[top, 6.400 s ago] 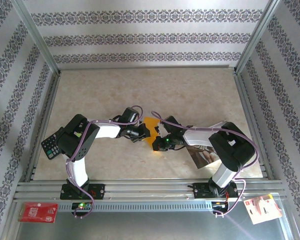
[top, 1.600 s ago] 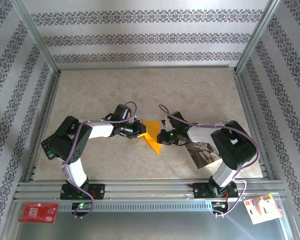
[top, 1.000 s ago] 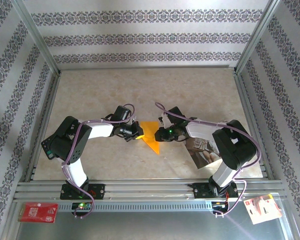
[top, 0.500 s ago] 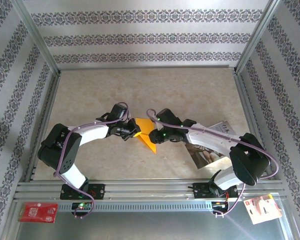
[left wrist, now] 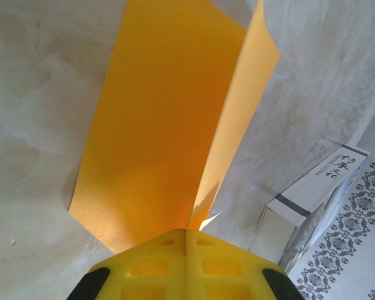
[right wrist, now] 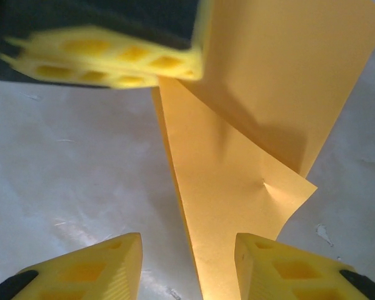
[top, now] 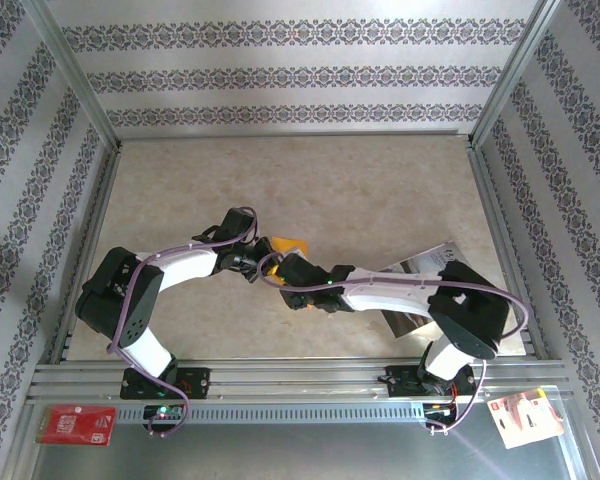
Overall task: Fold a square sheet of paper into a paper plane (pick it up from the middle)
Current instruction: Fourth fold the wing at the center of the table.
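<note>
- Between the pressed-together fingers (left wrist: pixel 144 265) of the left gripper (left wrist: pixel 186 234), the orange paper (left wrist: pixel 162 112) is being pinched at its near end.
- Ahead of that gripper, the paper is fanning out over the table (left wrist: pixel 31 94) in two parts. A broad panel is lying nearly flat, and a narrower flap beside it is standing up along a crease.
- Past the flap, off to one side of the gripper's nose, a white printed box (left wrist: pixel 312 194) is sitting on the table. I cannot tell what it holds.
- Facing the left gripper, the right gripper (right wrist: pixel 187 265) is holding its two fingers spread apart, and the paper's narrow lower layer is running down between them.
- That layer is lying close against one finger (right wrist: pixel 287 269) and leaving a clear gap to the other. Whether it is touching the near one, I cannot tell.
- Just beyond the right gripper's fingertips, the left gripper's yellow fingers are clamping the paper where the upper flap is bending away from the lower layer.
- From above, the two grippers are meeting nose to nose near the middle of the table, with a patch of orange showing just beyond them.
- Behind the right gripper, its arm is stretching across a glossy printed box sitting on the table.
</note>
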`<action>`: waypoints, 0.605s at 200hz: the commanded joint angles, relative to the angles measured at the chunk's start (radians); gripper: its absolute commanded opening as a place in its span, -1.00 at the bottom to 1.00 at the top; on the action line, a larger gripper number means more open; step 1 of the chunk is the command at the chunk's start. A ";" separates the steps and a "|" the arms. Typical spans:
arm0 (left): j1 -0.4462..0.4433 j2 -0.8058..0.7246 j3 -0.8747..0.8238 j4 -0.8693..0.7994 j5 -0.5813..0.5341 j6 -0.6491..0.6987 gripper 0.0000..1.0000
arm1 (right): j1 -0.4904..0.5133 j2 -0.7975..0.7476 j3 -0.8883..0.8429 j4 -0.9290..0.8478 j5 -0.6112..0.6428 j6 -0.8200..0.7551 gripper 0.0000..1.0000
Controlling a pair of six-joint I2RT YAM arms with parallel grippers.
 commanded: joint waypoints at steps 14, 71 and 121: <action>-0.015 0.007 0.015 -0.039 0.024 -0.018 -1.00 | 0.033 0.077 0.053 -0.024 0.190 0.060 -0.13; -0.014 0.007 0.011 -0.040 0.031 -0.010 -1.00 | 0.048 0.151 0.097 -0.053 0.239 0.063 -0.18; -0.015 0.010 0.014 -0.048 0.025 0.003 -1.00 | 0.057 0.157 0.110 -0.069 0.239 0.068 -0.27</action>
